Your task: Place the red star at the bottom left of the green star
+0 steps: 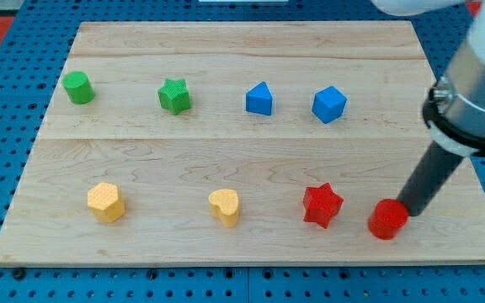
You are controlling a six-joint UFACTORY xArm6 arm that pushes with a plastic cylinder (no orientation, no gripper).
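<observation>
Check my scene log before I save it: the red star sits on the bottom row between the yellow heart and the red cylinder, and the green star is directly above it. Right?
Not quite. The camera view shows the red star between the yellow heart and the red cylinder, but the green star sits far toward the view's left on the top row, not directly above.

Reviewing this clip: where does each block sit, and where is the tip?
red star: bottom row, untouched
red cylinder: right of it, at my tip
my tip: against red cylinder
green star: top row
green cylinder: top left
blue blocks: top row
yellow blocks: bottom row
</observation>
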